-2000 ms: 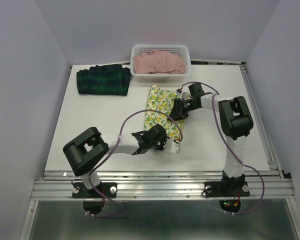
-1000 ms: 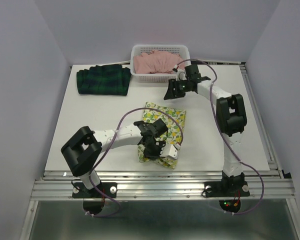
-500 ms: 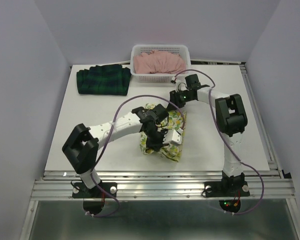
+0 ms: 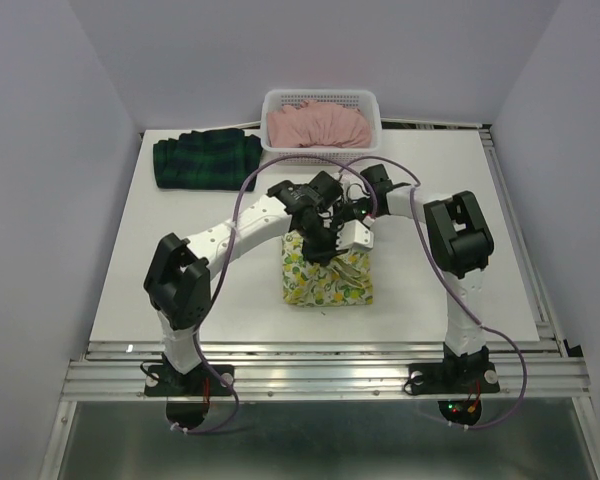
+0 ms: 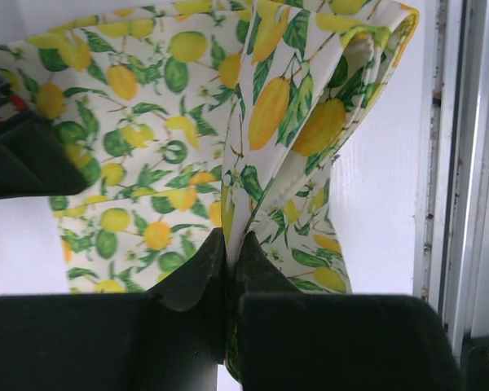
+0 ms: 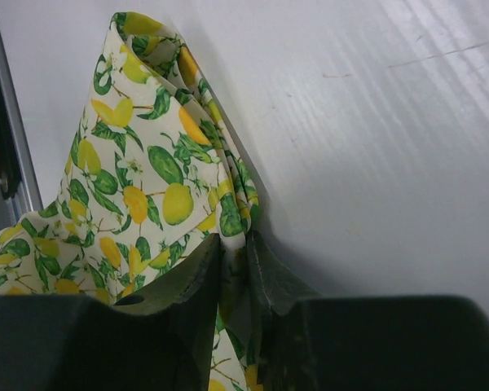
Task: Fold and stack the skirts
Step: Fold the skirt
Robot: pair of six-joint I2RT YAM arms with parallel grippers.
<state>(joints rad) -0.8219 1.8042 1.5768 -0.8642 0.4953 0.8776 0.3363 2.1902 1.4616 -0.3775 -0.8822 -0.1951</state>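
Note:
The lemon-print skirt (image 4: 325, 275) hangs in folds at the table's middle, its upper edge lifted by my left gripper. My left gripper (image 4: 332, 228) is shut on its cloth; in the left wrist view the cloth (image 5: 253, 122) is pinched between the black fingers (image 5: 187, 281). My right gripper (image 4: 355, 212) is partly open around the same skirt; in the right wrist view the cloth (image 6: 159, 191) runs between the fingers (image 6: 277, 277). The two grippers are close together. The plaid skirt (image 4: 207, 160) lies folded at the back left. The pink skirt (image 4: 318, 125) lies in the basket.
The white lattice basket (image 4: 321, 98) stands at the back centre. A metal rail (image 4: 325, 375) runs along the near table edge, and another (image 4: 520, 240) along the right side. Grey walls close in on both sides.
My left gripper has carried the near edge of the lemon skirt up and away toward the back, meeting my right gripper. The right gripper has moved down from near the basket onto the skirt.

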